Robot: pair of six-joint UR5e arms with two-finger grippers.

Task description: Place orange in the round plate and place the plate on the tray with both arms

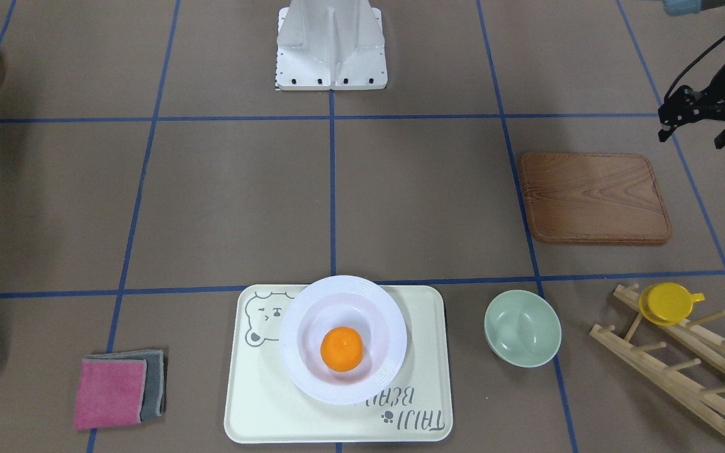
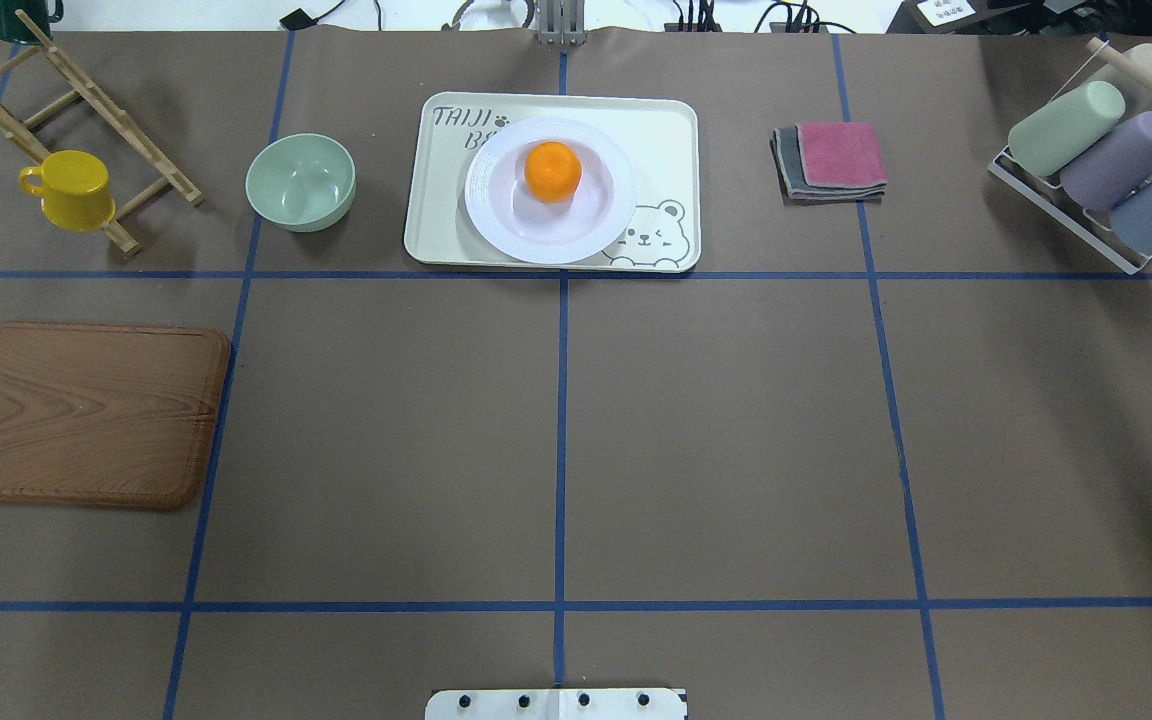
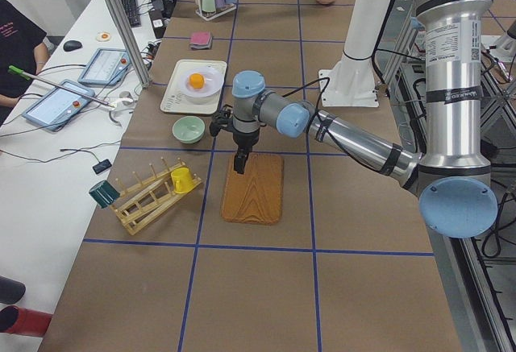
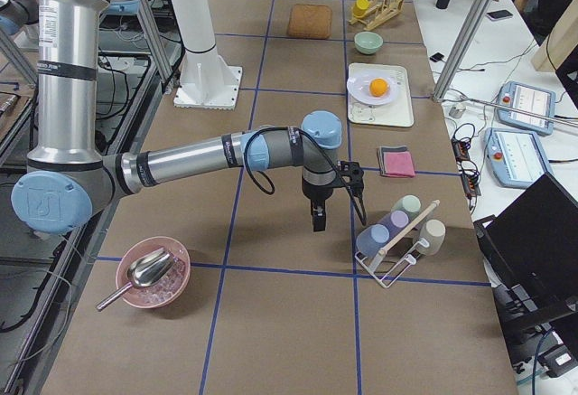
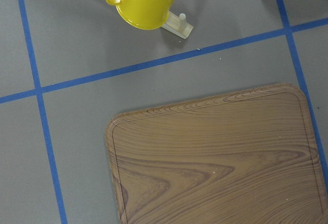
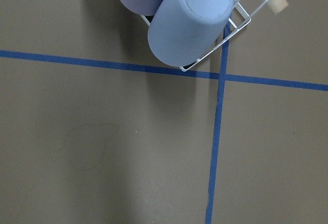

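Note:
The orange (image 2: 551,170) lies in the sunken centre of the white round plate (image 2: 496,215), and the plate rests on the cream tray (image 2: 661,130) with the bear drawing. From the front, the orange (image 1: 341,348), plate (image 1: 299,365) and tray (image 1: 255,409) stand the same way. Both arms are far from the tray. My left gripper (image 1: 696,129) hangs above the wooden board's end, cut by the frame's edge; it is open. My right gripper (image 4: 316,221) points down near the cup rack; it is open.
A pale green bowl (image 2: 300,182) sits beside the tray. A wooden board (image 2: 84,414), a peg rack with a yellow cup (image 2: 71,189), folded cloths (image 2: 831,160), a wire rack of cups (image 2: 1096,150) and a pink bowl with a scoop (image 4: 152,273) ring the table.

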